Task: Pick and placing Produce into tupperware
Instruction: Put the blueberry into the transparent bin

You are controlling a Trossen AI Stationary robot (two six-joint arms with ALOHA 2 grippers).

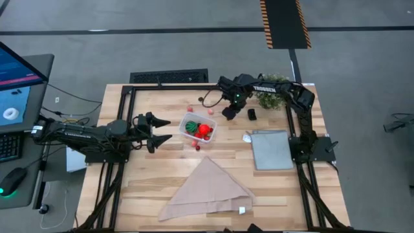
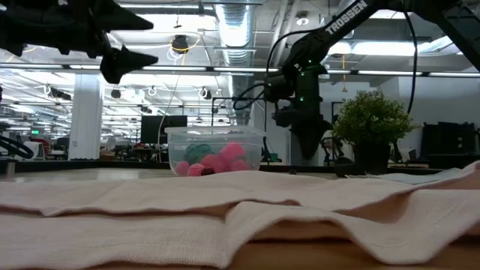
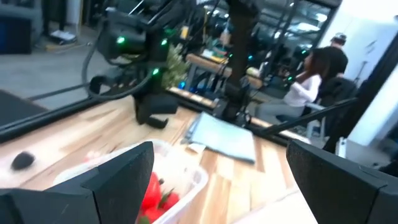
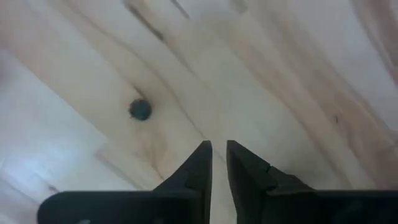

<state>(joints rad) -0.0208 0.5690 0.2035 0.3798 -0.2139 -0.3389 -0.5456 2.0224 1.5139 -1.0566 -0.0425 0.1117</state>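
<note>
Wood-slat table [image 1: 162, 188] is sitting on a grey floor, w/ a monitor [image 1: 16, 84] off its 9 o'clock edge; a person [image 3: 311, 78] is sitting in the room beyond.

Left gripper [image 1: 165, 129] is hovering at 9 o'clock of the tub, fingers spread wide, holding nothing.

Beige cloth [image 1: 207, 188] is lying folded at 6 o'clock.

Tupperware [image 1: 198, 127] is sitting near table centre: clear tub, rounded corners. Produce [image 1: 202, 129] is lying inside, a red piece beside a green one; a small red bit and a pink one are lying just outside at 6 o'clock, 2 pink at 12.

Right gripper [image 1: 228, 114] is pointing down at bare wood at 2 o'clock of the tub, fingers nearly together w/ a slim gap, empty.

Grey folded cloth is lying at 3 o'clock, potted plant [image 1: 272, 97] at 1.
</note>
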